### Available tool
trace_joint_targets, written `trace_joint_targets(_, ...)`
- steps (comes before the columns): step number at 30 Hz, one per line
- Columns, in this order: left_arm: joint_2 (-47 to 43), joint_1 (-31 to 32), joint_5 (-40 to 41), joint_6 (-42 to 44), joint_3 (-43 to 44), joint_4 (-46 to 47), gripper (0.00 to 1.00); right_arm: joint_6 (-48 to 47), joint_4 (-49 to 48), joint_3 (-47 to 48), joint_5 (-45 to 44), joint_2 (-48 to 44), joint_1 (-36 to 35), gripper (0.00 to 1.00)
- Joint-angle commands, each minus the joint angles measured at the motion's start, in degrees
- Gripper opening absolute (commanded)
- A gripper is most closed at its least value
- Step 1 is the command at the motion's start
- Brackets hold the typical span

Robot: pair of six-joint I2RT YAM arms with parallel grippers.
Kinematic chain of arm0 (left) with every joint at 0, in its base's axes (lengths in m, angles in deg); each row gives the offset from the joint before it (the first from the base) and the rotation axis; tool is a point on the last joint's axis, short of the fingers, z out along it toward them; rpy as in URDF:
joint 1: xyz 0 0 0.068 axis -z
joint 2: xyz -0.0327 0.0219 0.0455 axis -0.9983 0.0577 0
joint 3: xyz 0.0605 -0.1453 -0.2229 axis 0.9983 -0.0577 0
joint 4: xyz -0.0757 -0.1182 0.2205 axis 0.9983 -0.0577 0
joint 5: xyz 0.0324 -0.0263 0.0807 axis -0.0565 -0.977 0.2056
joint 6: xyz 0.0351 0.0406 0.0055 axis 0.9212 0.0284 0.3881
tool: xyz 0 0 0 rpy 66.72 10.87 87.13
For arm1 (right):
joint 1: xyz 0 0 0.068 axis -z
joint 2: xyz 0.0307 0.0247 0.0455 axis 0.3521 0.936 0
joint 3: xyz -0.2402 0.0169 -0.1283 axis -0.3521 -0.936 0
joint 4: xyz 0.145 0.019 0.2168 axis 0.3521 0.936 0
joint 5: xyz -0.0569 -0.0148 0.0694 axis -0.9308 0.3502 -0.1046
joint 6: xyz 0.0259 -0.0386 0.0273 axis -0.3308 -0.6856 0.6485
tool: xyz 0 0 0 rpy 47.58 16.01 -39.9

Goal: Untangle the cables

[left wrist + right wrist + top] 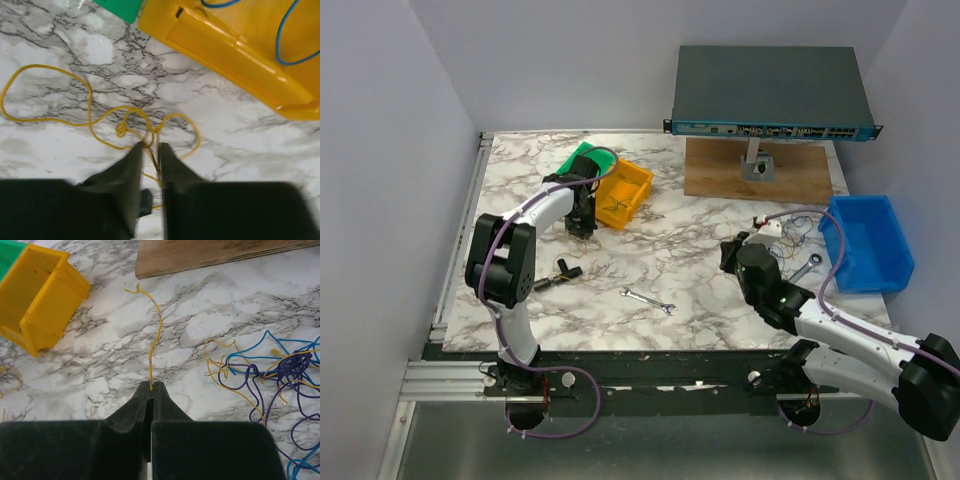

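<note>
A tangled clump of thin blue, purple and yellow cables [280, 370] lies on the marble table to the right of my right gripper [151, 385]; from above the clump [790, 228] sits near the blue bin. The right gripper is shut on the end of one yellow cable [159, 325], which curves away over the table. My left gripper [150, 145] is down at the table beside the yellow bin [240, 45]. Its jaws stand a narrow gap apart around a separate looped yellow cable [121, 131]. A blue cable [285, 45] lies inside that bin.
The yellow bin [625, 192] and a green bin [578, 160] stand at the back left, and a blue bin [868, 243] at the right edge. A wooden board [760, 170] carries a network switch [770, 95]. A silver wrench [648, 301] lies near the front.
</note>
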Motion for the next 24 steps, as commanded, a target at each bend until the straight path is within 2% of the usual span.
trace_joint_targets(1,0.87,-1.15,-3.88,1.29,1.69,-1.97,0.00,0.84,-2.20,-1.18,-2.57,-1.39,0.06,0.01)
trace_joint_targets(5,-2.19,-1.76,-4.35,0.65,0.38,-0.61,0.00,0.87,-2.41,-1.64,-2.84,-1.67,0.06,0.01)
trace_joint_targets(8,-9.92,-1.76,-1.44,-0.88,-2.76,2.18,0.00,1.00,-2.80,-1.94,-3.11,-1.62,0.05,0.01)
trace_joint_targets(13,-18.99,-1.76,0.75,-2.74,-1.76,0.34,0.00,1.10,-3.94,-2.73,-3.26,-1.57,0.14,0.01)
trace_joint_targets(18,-19.86,-1.76,0.45,-2.13,5.15,-4.17,0.00,1.07,-4.71,-3.33,-3.91,-1.26,0.23,0.01)
trace_joint_targets(24,-14.84,-2.00,0.49,-0.17,19.05,-9.94,0.00,1.39,-6.17,-4.64,-5.14,-1.22,0.18,0.01)
